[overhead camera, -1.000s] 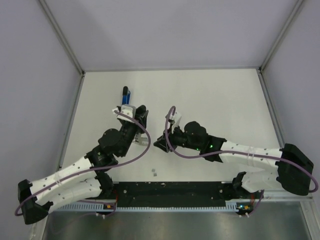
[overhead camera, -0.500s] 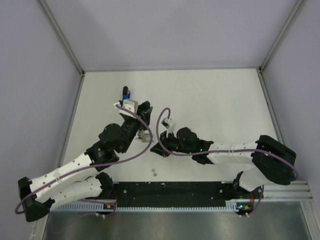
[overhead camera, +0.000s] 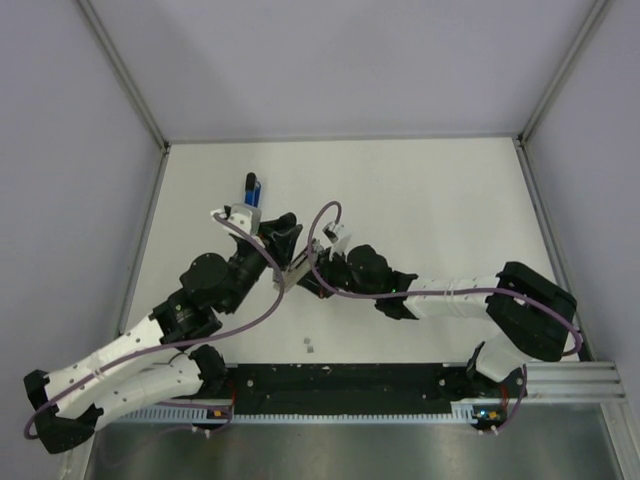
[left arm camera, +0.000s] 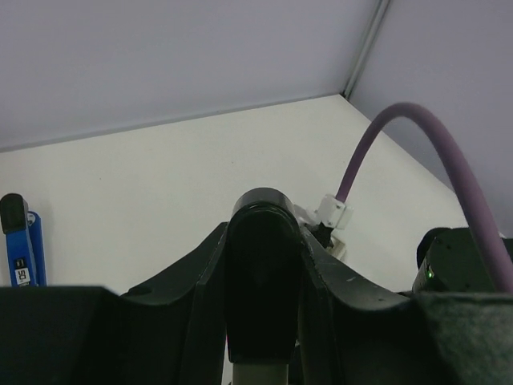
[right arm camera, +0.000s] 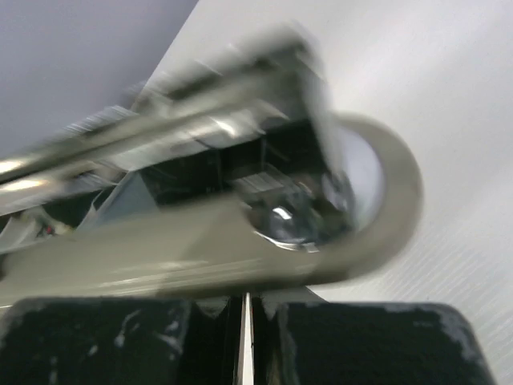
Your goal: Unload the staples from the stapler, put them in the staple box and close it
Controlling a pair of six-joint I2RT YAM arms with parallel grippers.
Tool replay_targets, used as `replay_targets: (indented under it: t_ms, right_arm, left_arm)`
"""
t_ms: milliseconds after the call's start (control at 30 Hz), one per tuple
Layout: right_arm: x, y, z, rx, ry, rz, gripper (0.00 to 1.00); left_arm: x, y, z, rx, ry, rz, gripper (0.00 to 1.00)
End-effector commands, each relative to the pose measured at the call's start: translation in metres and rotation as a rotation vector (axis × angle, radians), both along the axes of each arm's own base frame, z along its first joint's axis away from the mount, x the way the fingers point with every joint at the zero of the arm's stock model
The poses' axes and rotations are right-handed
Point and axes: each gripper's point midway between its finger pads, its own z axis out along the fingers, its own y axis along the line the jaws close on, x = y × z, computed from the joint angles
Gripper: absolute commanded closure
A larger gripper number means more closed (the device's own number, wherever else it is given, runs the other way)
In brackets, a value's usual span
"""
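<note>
Stapler [overhead camera: 287,276] is clamped in the left gripper [left arm camera: 261,241] left of centre, its rail [right arm camera: 200,132] jutting nearward; the right gripper [right arm camera: 244,301], reaching from the right, is squeezed fully together at the rail, a pinch unconfirmed.

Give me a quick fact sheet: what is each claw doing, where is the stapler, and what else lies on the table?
left gripper: closed around a black rounded part, apparently one end of the stapler
right gripper: shut, tips at the silver rail; too blurred to tell whether it pinches it
stapler: blue part with black tip shows beyond the left wrist
rail: slants between the two grippers
loose bits: small pale pieces on the table near the arms' bases
</note>
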Motion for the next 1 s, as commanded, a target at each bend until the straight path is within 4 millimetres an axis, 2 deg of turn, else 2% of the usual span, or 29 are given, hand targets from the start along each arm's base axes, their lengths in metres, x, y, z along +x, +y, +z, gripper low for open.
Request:
replay_targets:
  t_ms: [0, 133, 167, 333, 467, 600, 733, 900, 967]
  right_arm:
    - [0.032, 0.002, 0.049, 0.078, -0.113, -0.078, 1.0]
    - [0.042, -0.006, 0.063, 0.066, -0.162, -0.105, 1.0]
    - [0.043, -0.008, 0.067, 0.067, -0.172, -0.107, 1.0]
    - [0.044, -0.01, 0.083, 0.068, -0.206, -0.104, 1.0]
    - [0.041, -0.014, 0.085, 0.045, -0.217, -0.097, 1.0]
    - [0.044, -0.028, 0.085, -0.002, -0.228, -0.139, 1.0]
    - [0.039, -0.046, 0.088, -0.039, -0.247, -0.16, 1.0]
    - [0.036, -0.078, 0.08, -0.096, -0.255, -0.231, 1.0]
    - [0.035, -0.089, 0.079, -0.122, -0.255, -0.25, 1.0]
  left_arm:
    - [-0.018, -0.003, 0.032, -0.117, -0.012, -0.094, 1.0]
    - [-0.025, -0.009, 0.019, -0.089, 0.029, -0.137, 1.0]
    - [-0.025, -0.009, 0.009, -0.066, 0.052, -0.14, 1.0]
    - [-0.025, -0.01, -0.006, -0.049, 0.082, -0.142, 1.0]
    - [-0.019, -0.011, -0.013, -0.024, 0.084, -0.111, 1.0]
    - [-0.005, -0.017, -0.03, 0.042, 0.102, -0.068, 1.0]
    - [0.007, -0.034, -0.034, 0.073, 0.094, -0.083, 1.0]
    - [0.036, -0.057, -0.05, 0.114, 0.144, -0.122, 1.0]
    - [0.054, -0.061, -0.06, 0.133, 0.159, -0.108, 1.0]
